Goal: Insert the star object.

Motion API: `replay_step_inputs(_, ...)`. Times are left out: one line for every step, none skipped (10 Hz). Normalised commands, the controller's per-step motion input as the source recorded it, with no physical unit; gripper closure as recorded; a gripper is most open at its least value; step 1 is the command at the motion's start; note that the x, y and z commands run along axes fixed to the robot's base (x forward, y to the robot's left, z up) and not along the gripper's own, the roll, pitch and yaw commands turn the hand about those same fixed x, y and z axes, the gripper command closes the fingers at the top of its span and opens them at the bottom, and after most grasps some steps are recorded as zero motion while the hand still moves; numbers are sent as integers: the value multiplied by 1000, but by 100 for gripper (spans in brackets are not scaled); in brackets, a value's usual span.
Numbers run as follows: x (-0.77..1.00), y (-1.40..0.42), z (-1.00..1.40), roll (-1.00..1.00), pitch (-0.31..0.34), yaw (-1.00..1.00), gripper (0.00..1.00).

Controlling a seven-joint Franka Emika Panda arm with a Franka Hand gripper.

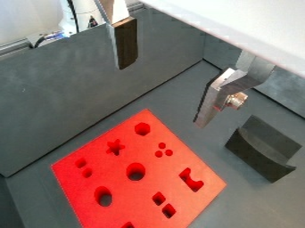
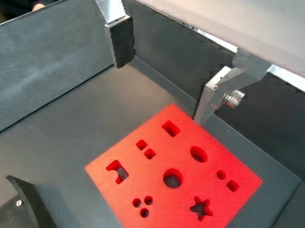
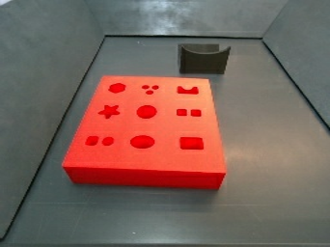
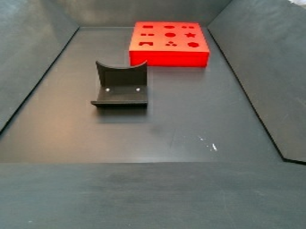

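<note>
The claw [image 1: 167, 76] hangs released and empty above the red block [image 1: 137, 171], with the holder [image 1: 262, 148] beside, and the star object appears in no view, so its stiffness and best grip cannot be judged yet.

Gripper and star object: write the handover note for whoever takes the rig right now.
Gripper: open and empty, hovering above the red block; it shows in both wrist views only, in neither side view.
Star object: not visible in any view.
Red block: flat on the floor, its star hole empty.
Dark grey holder: on the floor, apart from the block, with nothing in it.
Done: nothing visible yet.
Left: find the star object, grasp it, insert it into the star hole.
</note>
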Motion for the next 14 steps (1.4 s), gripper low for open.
replay_step_inputs(0, -46, -26, 1, 0, 0, 100)
replay_step_inputs(0, -69, -6, 0, -20, 0, 100)
replay_step_inputs(9, 0, 0, 0, 11, 0, 100)
replay_step_inputs(0, 0, 49, 0, 0, 0, 100)
replay_step_inputs(0, 0, 0, -10, 0, 0, 100)
replay_step_inputs(0, 0, -29, 0, 0, 0, 100)
replay_step_inputs(89, 23, -126, -120, 0, -89, 100)
replay_step_inputs(43, 100, -409, -297, -66, -123, 100)
replay_step_inputs(0, 6, -463, -316, -170, -206, 100)
replay_step_inputs(0, 6, -491, -299, -173, -346, 100)
replay_step_inputs(0, -11, -523, -271, -167, -574, 100)
replay_step_inputs(-174, -29, -643, -141, -113, -543, 100)
replay_step_inputs(-257, -31, -791, -111, -110, -486, 100)
replay_step_inputs(-420, 0, -726, -134, -106, -337, 100)
